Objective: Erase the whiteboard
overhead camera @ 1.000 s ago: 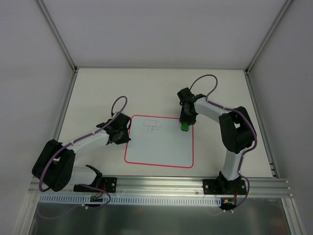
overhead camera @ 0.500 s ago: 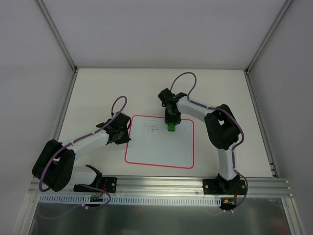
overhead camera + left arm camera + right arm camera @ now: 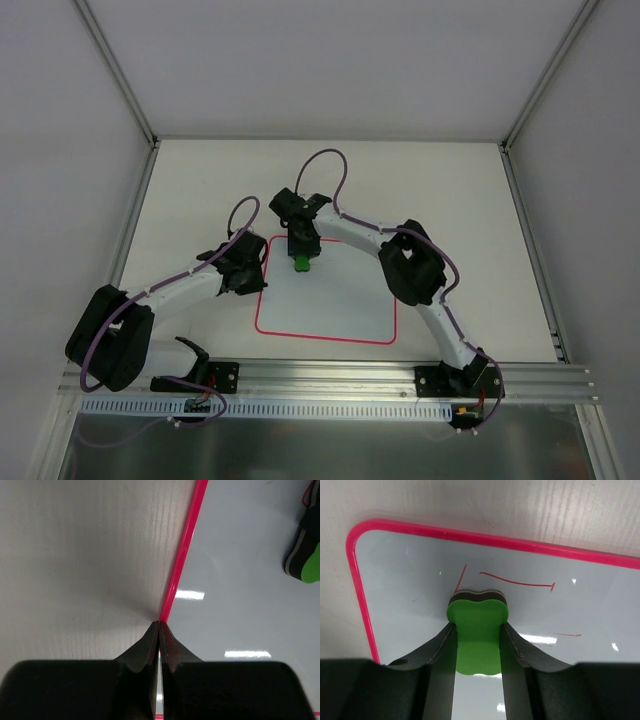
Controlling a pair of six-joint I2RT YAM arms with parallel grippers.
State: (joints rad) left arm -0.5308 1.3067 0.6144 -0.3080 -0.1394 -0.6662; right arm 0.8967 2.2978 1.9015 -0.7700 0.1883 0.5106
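The whiteboard (image 3: 330, 300) lies flat mid-table, white with a pink border. My right gripper (image 3: 300, 252) is shut on a green eraser (image 3: 302, 263) with a dark felt base, set on the board near its top left corner. In the right wrist view the eraser (image 3: 477, 640) sits between my fingers (image 3: 440, 650), and red scribble lines (image 3: 517, 583) lie just beyond it on the board (image 3: 405, 580). My left gripper (image 3: 248, 281) is shut and empty. Its tips (image 3: 159, 624) rest at the board's left pink border (image 3: 183, 545).
The cream table (image 3: 200, 190) surrounds the board, with grey enclosure walls (image 3: 60, 150) on three sides. An aluminium rail (image 3: 330, 378) with the arm bases runs along the near edge. The eraser also shows at the right edge of the left wrist view (image 3: 311, 566).
My right arm has swept left along the top of the board with the eraser, from the top right corner to the top left. The left arm has not moved.
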